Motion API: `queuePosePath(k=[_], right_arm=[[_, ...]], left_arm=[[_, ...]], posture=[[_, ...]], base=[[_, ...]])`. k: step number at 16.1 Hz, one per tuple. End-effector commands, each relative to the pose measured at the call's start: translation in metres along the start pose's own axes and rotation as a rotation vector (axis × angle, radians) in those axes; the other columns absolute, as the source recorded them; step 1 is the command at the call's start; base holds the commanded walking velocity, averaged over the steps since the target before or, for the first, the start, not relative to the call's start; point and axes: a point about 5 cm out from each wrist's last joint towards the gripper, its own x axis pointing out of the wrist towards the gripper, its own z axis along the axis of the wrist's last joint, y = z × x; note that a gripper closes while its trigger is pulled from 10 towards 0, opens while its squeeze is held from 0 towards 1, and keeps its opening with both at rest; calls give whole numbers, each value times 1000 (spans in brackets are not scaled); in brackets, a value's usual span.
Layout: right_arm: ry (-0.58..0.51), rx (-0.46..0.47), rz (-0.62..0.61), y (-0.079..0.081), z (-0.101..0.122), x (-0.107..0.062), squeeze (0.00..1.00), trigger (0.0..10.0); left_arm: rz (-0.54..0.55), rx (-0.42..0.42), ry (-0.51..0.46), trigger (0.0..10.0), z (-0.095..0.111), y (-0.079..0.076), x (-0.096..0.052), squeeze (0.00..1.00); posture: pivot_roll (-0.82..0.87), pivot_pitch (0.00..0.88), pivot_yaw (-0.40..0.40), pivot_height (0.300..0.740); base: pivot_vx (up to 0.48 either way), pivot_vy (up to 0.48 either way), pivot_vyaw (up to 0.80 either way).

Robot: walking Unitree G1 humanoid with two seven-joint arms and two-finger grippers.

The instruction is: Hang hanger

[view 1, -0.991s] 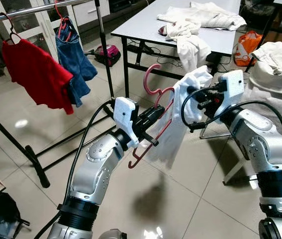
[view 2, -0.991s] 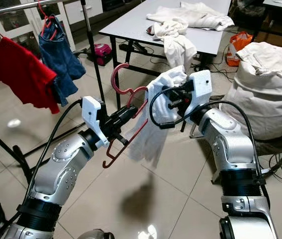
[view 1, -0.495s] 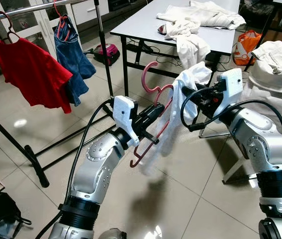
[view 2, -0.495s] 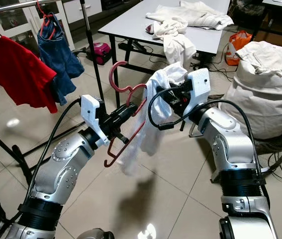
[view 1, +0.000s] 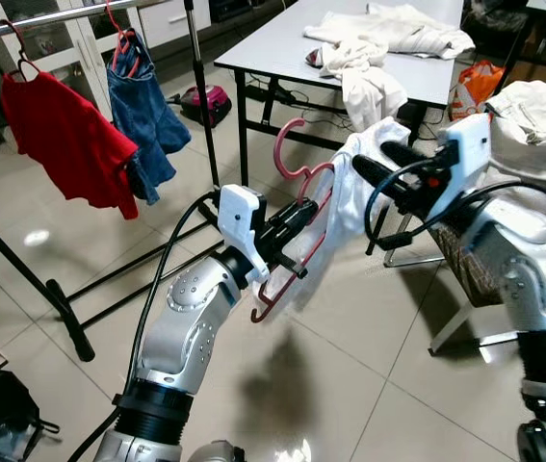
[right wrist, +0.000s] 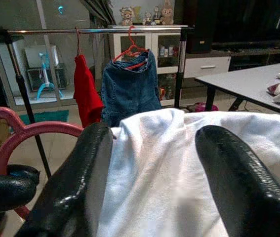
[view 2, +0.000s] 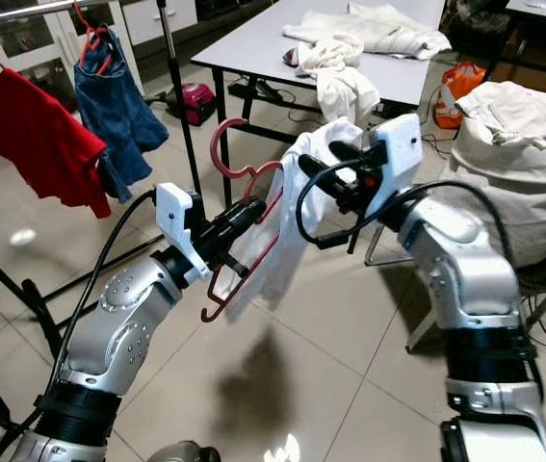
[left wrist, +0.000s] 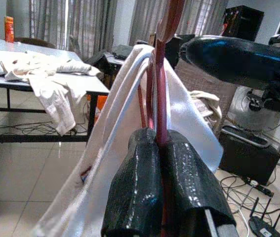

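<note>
Hanger is the pink plastic kind, held out in mid-air dead centre in front of the robot, hook end pointing up toward 12 o'clock. The left gripper has its two black fingers clamped tight on the hanger's bar, and you can see the pink plastic squeezed right between them from the wrist camera. A white garment is draped over the hanger's far shoulder and hangs down just past it.

The right gripper sits at about 2 o'clock from the hanger, fingers spread apart with the white cloth lying between them, not pinching anything as far as I can see.

Off at roughly 10 o'clock there's a clothes rail with a red shirt and a blue denim piece already hanging side by side. Up at 1 o'clock is a grey table with a heap of white clothes on it, one piece spilling over the near edge. A big white bundle sits at 3 o'clock, well apart from the rail.
</note>
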Motion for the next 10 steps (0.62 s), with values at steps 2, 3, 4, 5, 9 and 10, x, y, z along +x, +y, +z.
queuePosePath(k=[2,3,4,5,9,10], right_arm=[[76,-199,-20,-11,2,-8,1000,10000],[122,-307,-18,-15,2,-10,0,10000],[133,-373,-22,-19,6,-11,0,10000],[133,-432,-28,-24,11,-12,0,10000],[90,-547,65,-25,28,-14,0,10000],[100,-570,112,-24,29,-16,0,10000]], left_arm=[[-15,30,-38,10000,10,1,4,0],[-18,31,-36,10000,10,1,5,0],[-22,33,-33,10000,9,1,4,0],[-26,41,-26,10000,8,1,3,0],[-64,89,23,10000,-1,-1,-3,0],[-74,93,34,10000,-3,-1,-5,0]], posture=[[-103,0,35,740],[-103,0,34,740],[-102,0,33,740],[-101,0,32,740],[-94,0,30,740],[-94,0,30,740]], base=[[0,0,0],[0,0,0],[0,0,0],[0,0,0],[0,0,0],[0,0,0]])
